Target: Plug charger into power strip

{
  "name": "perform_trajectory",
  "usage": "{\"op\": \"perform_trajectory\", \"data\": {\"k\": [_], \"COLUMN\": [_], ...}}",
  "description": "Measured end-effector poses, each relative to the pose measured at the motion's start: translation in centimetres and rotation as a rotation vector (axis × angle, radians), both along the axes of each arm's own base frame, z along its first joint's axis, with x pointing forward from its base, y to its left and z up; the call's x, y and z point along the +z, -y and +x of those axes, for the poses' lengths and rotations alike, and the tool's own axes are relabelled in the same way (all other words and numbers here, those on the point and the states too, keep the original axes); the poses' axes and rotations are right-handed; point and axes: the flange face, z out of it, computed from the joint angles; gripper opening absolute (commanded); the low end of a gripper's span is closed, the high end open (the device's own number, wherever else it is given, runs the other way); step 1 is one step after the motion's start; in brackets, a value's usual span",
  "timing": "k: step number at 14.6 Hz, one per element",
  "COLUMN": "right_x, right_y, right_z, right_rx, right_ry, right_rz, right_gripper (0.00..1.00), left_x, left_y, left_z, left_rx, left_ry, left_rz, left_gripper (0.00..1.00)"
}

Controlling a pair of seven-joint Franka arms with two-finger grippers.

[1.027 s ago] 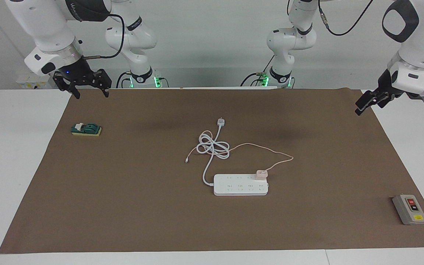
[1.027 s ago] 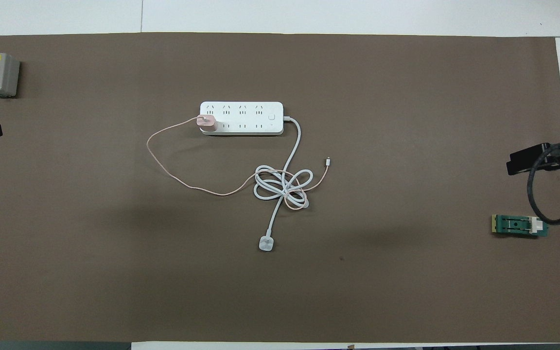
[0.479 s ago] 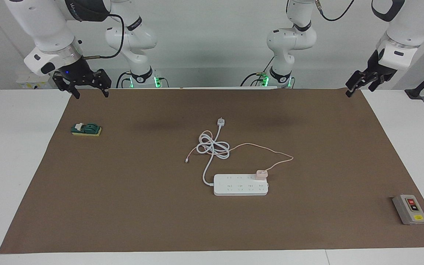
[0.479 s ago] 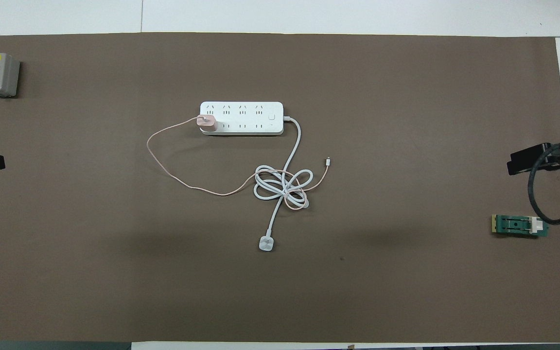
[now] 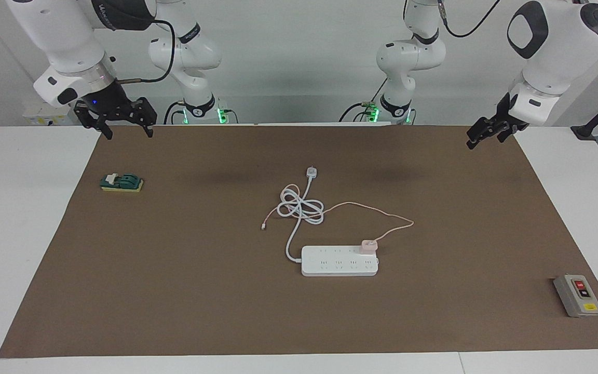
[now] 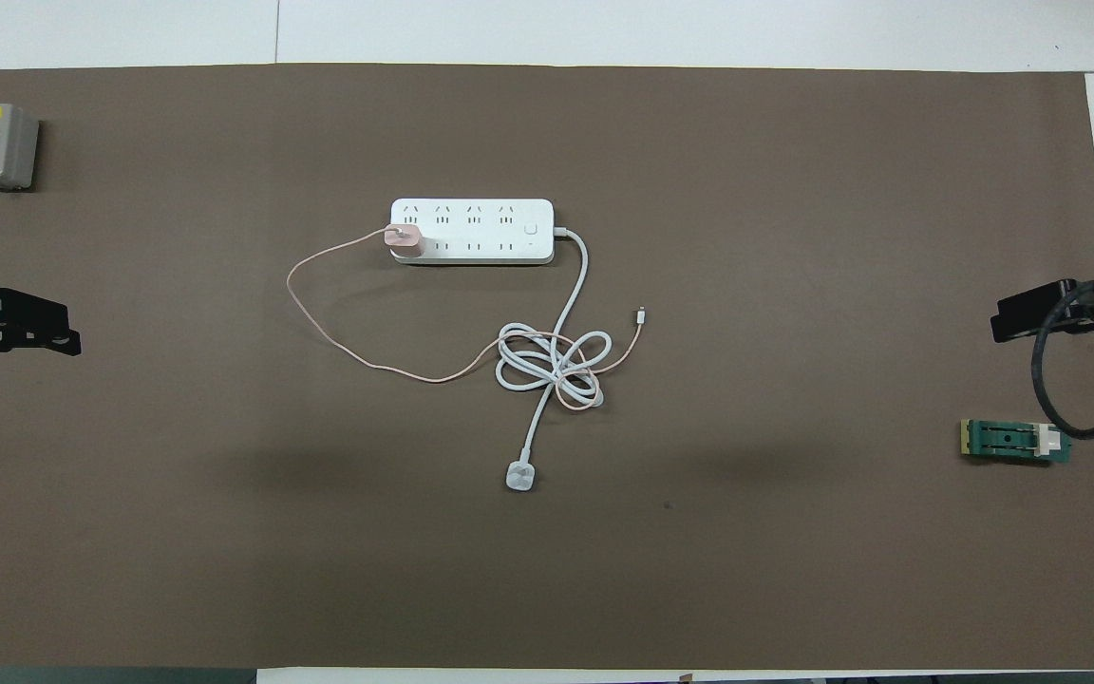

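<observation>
Charger (image 5: 369,245) sits plugged into the strip (image 5: 339,261), at the end socket toward the left arm's end, on the row nearer the robots. Its thin pink cable (image 5: 382,210) loops away toward the robots and runs into the coiled white cord (image 5: 300,209), whose round plug (image 5: 311,172) lies nearer the robots than the coil.

Both grippers hang in the air, well apart from the strip and holding nothing. The left gripper (image 5: 480,134) is over the mat's (image 5: 174,291) edge at its own end, fingers spread; in the overhead view it shows at the picture's edge (image 6: 10,328). The strip and charger lie mid-table, well away from it toward the right arm's end. A grey box (image 5: 578,295) with a red and black switch and a yellow label lies at the left arm's end.

The right gripper (image 5: 128,132) hovers over the mat's edge at its end, fingers spread wide. A green switch (image 5: 121,183) lies near it on the mat.
</observation>
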Motion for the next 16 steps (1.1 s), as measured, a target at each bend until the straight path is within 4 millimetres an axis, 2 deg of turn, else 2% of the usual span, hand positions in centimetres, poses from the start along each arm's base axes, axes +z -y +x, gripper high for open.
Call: {"op": "perform_trajectory", "data": {"k": [3,5,7,10,16], "right_x": [0.0,0.0,0.0,0.0,0.0], "right_y": [0.0,0.0,0.0,0.0,0.0], "right_z": [0.0,0.0,0.0,0.0,0.0], "right_rx": [0.0,0.0,0.0,0.0,0.0], "right_ry": [0.0,0.0,0.0,0.0,0.0], "right_rz": [0.0,0.0,0.0,0.0,0.0], "right_gripper": [1.0,1.0,1.0,1.0,1.0], "left_x": [-0.7,-0.4,0.3,1.3,4.3], "left_y": [0.6,1.4,2.1,2.1,2.0], "left_z": [0.5,1.2,1.5,0.9,0.0], "left_rx": [-0.003,-0.014,-0.043,-0.08,-0.086], "left_ry": [0.046,0.114,0.157,0.163,0.129], "left_rz": [-0.014,-0.012,0.013,0.074,0.075], "left_gripper": [1.0,1.0,1.0,1.0,1.0]}}
